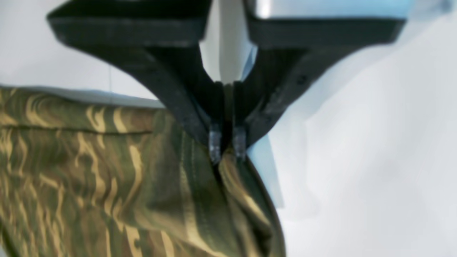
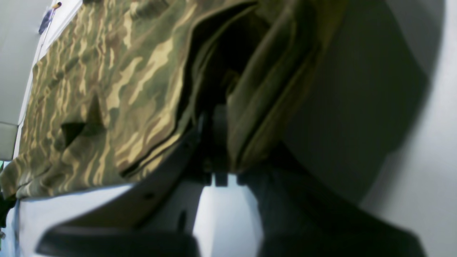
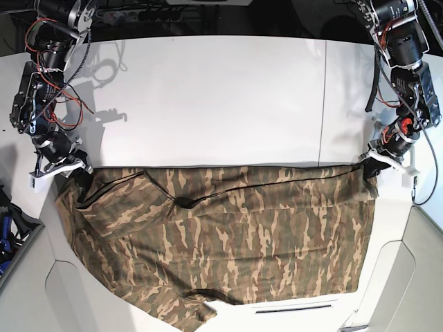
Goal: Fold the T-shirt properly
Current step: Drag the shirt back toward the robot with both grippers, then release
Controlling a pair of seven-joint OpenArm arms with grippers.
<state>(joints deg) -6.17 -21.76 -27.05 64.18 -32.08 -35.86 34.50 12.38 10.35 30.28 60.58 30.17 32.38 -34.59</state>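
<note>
Both hands pinch T-shirt (image 3: 228,228) far corners.

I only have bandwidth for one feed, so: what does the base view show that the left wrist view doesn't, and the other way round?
Only the base view shows the whole T-shirt spread on the white table, its lower edge lying toward the near side, and the right hand at the opposite upper corner. Only the left wrist view shows, close up, the left hand closed with cloth pinched between its fingertips. Both show the left hand at the shirt's corner by the table edge.
</note>
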